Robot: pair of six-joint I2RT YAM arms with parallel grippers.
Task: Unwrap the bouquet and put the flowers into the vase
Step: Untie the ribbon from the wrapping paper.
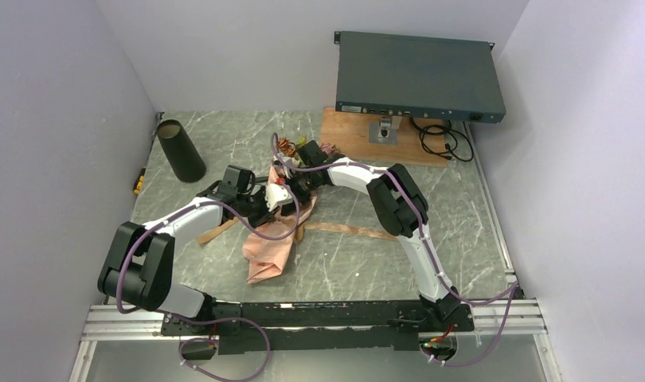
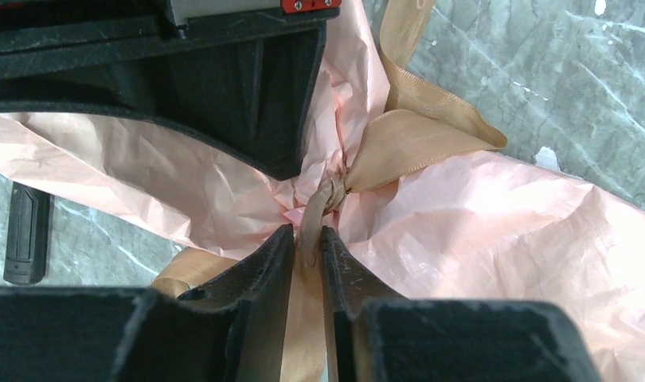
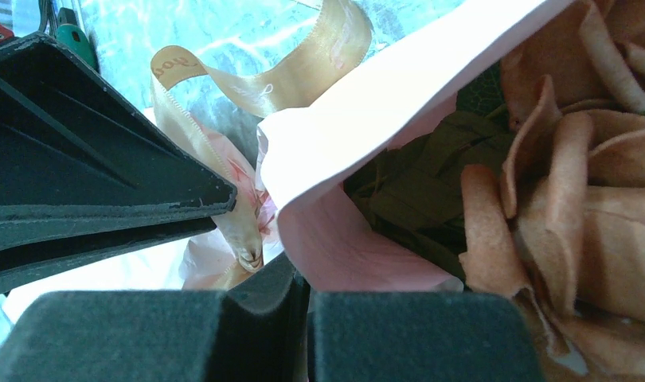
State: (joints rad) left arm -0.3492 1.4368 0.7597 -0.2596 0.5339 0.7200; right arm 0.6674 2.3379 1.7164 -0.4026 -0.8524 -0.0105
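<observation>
Bouquet (image 1: 273,243) lay on the table (image 1: 463,207) at mid-workspace, between the two arms' wrists. The vase (image 1: 180,150) stood well apart from it, at the far left.

Jaw states: The left gripper (image 2: 307,232) held its jaws a narrow gap apart, with a tail of the ribbon (image 2: 415,143) running between them just below the knot (image 2: 331,191). Whether the pads pinched that tail could not be told. The right gripper (image 3: 307,290) was fully closed, and a fold of the paper (image 3: 359,255) ran into the seam between its fingers, which read as a pinch.

Hazards:
- The knot was not yet undone. A pull on the wrong tail would likely tighten it and drag the whole bundle across the table.
- The paper was thin and crinkled. Opposed pulls from both arms could tear it rather than open it.
- Both grippers worked just beside one another at the knot, so finger contact was possible.
- A hard tug could strip the flowers (image 3: 558,159) out unevenly.

Appearance: salmon-pink paper gathered at a tan satin ribbon, with rust-coloured petals and dark leaves (image 3: 407,191) inside the wrapper mouth.
</observation>
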